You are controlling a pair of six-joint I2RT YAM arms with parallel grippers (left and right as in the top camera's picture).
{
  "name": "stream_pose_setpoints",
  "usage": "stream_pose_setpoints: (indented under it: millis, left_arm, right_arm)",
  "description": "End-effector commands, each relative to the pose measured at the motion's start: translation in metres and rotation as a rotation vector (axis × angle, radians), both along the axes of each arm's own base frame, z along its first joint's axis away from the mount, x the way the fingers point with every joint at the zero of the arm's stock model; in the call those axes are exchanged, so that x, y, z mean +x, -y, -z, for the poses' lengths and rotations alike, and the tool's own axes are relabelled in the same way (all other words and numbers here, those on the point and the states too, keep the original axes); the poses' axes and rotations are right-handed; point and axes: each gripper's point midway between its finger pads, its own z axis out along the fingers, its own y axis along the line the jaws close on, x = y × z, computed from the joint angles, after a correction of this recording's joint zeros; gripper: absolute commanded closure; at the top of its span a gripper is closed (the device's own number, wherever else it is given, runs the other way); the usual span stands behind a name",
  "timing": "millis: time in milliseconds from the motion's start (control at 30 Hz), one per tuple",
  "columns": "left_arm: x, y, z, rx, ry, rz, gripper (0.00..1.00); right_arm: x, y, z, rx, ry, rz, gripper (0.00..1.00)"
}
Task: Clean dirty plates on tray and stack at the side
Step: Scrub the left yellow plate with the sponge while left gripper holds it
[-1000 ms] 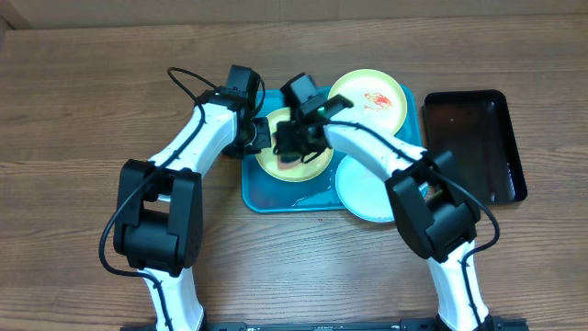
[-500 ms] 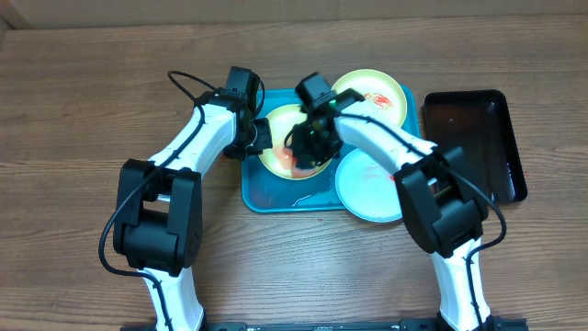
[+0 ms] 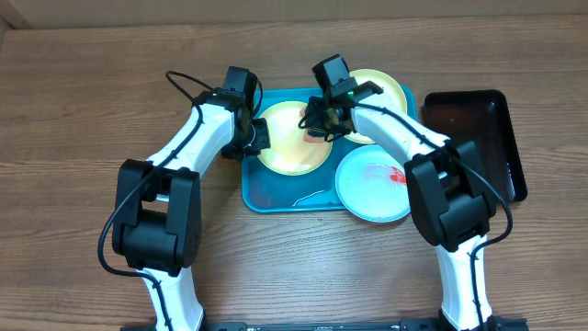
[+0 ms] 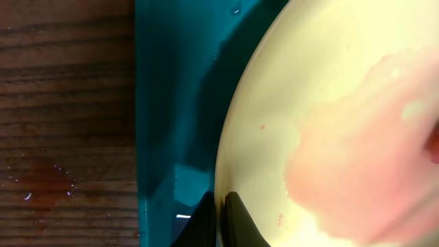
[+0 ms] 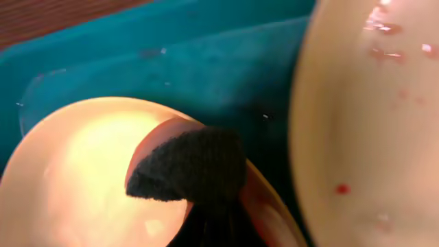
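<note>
The left gripper (image 4: pixel 221 206) is clamped shut on the left rim of a yellow-green plate (image 3: pixel 292 147), whose cream centre carries a pale pink smear (image 4: pixel 357 165). The right gripper (image 3: pixel 319 124) is closed on a dark pad (image 5: pixel 188 168), held at the same plate's far right edge. The plate lies on the left half of the turquoise tray (image 3: pixel 271 193). A second green-rimmed plate (image 3: pixel 395 92) sits at the tray's far right, partly under the right arm. A pale blue plate (image 3: pixel 367 188), streaked red, sits at the near right corner. A black tray (image 3: pixel 473 142) lies just beside it on the wooden table (image 3: pixel 92 92).
</note>
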Motion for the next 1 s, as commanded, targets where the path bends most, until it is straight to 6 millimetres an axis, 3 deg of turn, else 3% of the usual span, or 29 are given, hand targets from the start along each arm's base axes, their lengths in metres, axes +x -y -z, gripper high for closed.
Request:
stream_pose_setpoints:
  millis: [0,200,533,633,733,867,967]
  left_arm:
    - [0.002,-0.006,-0.013,0.020,0.030,0.001,0.96]
    - [0.002,-0.006,-0.013,0.017,0.029,0.002,0.96]
    - [0.002,-0.006,-0.013,0.017,0.028,0.002,0.96]
    - [0.001,-0.006,-0.013,0.017,0.028,0.002,0.96]
    - [0.001,-0.006,-0.013,0.018,0.026,0.002,0.96]
    - [0.001,-0.006,-0.013,0.018,0.026,0.001,0.95]
    - [0.000,-0.006,-0.013,0.019,0.024,0.001,0.96]
  right_arm:
    - [-0.003,-0.014,0.002,0.010,0.020,-0.049,0.96]
    - [-0.032,-0.054,0.000,0.098,-0.035,-0.186,0.96]
    - [-0.085,-0.075,-0.002,0.235,-0.242,-0.305,0.96]
    - [-0.089,-0.063,0.001,0.215,-0.287,-0.280,0.96]
    - [-0.085,-0.035,0.010,0.135,-0.314,-0.214,0.96]
    - [-0.067,0.009,0.021,-0.003,-0.300,-0.078,0.96]
    - [-0.051,0.028,0.023,-0.056,-0.256,-0.010,0.96]
